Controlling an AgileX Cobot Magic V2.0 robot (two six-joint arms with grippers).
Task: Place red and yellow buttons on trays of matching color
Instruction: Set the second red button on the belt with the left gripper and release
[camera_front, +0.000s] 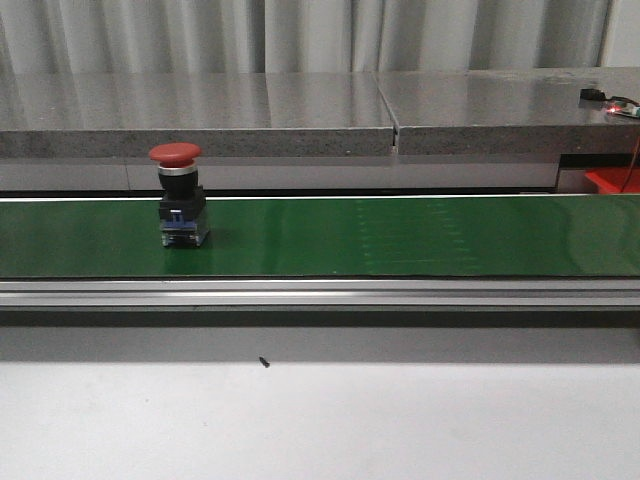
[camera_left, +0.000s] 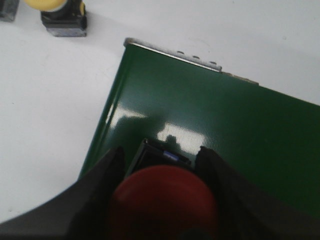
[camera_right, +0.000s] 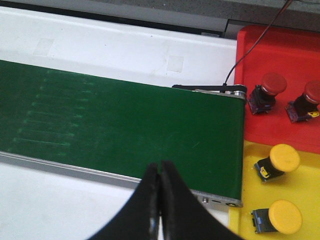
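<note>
A red button (camera_front: 175, 195) with a mushroom cap stands alone on the green belt (camera_front: 400, 235), left of centre. In the left wrist view a second red button (camera_left: 165, 200) sits between the dark fingers of my left gripper (camera_left: 160, 150), close to the belt's end (camera_left: 175, 52). The fingers press against both sides of its body, below the cap. My right gripper (camera_right: 160, 167) is shut and empty over the belt's near edge. To its right lie the red tray (camera_right: 280, 50) with two red buttons (camera_right: 267, 90) and the yellow tray (camera_right: 310, 195) with two yellow buttons (camera_right: 280, 160).
A yellow button (camera_left: 60, 12) stands on the white table past the belt's left end. The belt's metal side rail (camera_front: 320, 292) runs along the front. A grey stone ledge (camera_front: 300, 115) is behind. A thin cable (camera_right: 250, 47) crosses the red tray.
</note>
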